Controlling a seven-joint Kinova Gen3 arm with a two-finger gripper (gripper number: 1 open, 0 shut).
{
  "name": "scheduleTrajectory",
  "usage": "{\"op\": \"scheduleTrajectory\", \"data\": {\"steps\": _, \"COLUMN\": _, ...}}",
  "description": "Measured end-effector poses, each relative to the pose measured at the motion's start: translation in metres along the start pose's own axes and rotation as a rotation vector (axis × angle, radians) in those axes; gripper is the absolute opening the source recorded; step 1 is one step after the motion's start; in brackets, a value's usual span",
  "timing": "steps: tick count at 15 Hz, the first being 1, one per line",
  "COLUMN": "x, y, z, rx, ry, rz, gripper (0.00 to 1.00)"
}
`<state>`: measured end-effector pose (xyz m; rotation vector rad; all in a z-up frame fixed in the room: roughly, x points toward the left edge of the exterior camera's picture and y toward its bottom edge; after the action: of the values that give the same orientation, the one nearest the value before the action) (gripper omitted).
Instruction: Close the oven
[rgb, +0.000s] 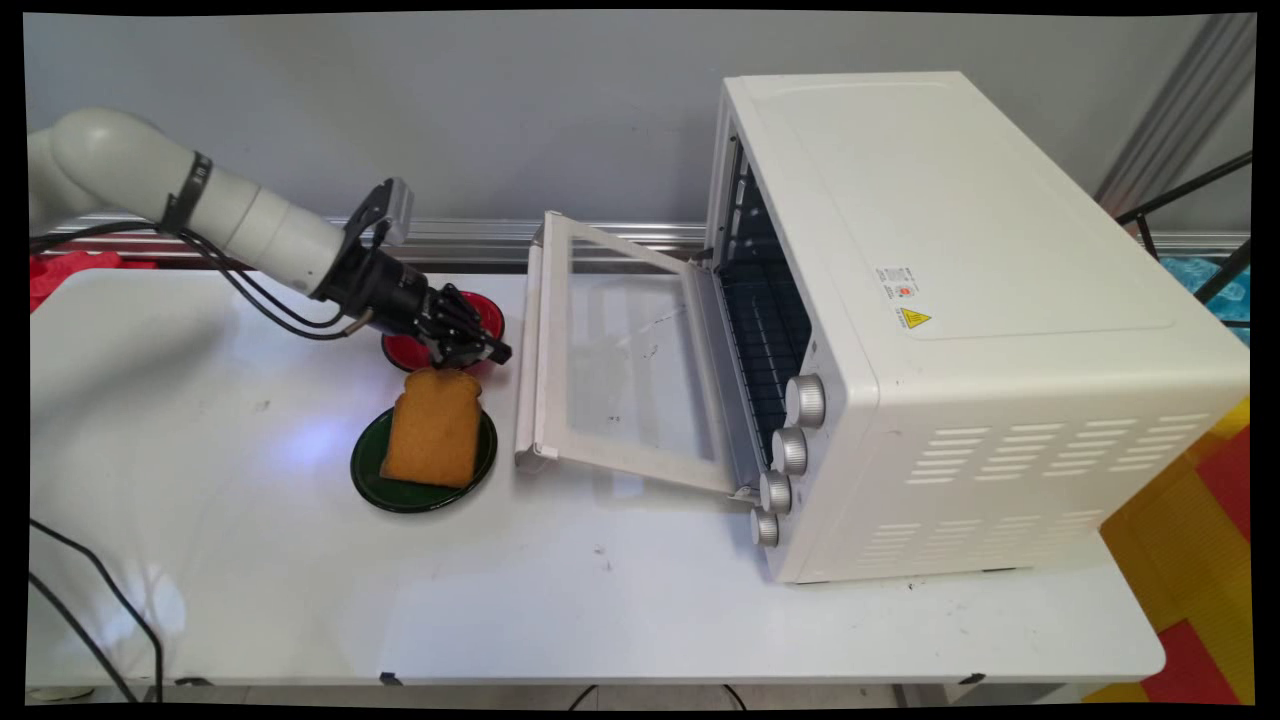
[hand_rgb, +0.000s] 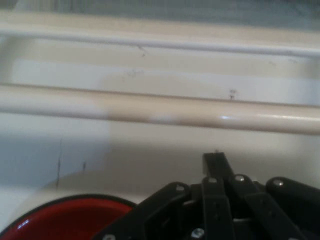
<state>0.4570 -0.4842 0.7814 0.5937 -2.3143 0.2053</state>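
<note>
Arm enters from 9 o'clock, reaching low over the surface (rgb: 250, 560). Gripper (rgb: 490, 352) hangs just above the far edge of the toast (rgb: 435, 427), over the red plate (rgb: 492, 316). I cannot tell if it touches either.

Fingers: together, nothing seen between them. In the hand view the gripper (hand_rgb: 215, 160) shows one narrow black tip at centre, with the red plate (hand_rgb: 70, 220) at 7 o'clock beneath it and the door handle (hand_rgb: 160, 107) straight ahead.

Toast lies flat on the green plate (rgb: 362, 478), overhanging its far rim, at 6 o'clock from the gripper. Green plate sits just beside the red plate, at its 6 o'clock.

At 3 o'clock from the gripper: oven door (rgb: 620, 370) is let down and open, its handle (rgb: 528, 350) nearest the plates. Toaster oven (rgb: 950, 300) stands at the right, wire rack (rgb: 770, 330) visible inside, bare as far as can be seen. Four knobs (rgb: 805, 400) run down its front.

Status, judged: door open; toast not picked up, not in the oven.
</note>
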Motion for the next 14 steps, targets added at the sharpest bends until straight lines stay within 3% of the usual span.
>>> {"op": "scheduleTrajectory", "data": {"steps": 14, "x": 0.029, "y": -0.009, "z": 0.002, "rx": -0.027, "ry": 0.138, "rz": 0.006, "gripper": 0.00}}
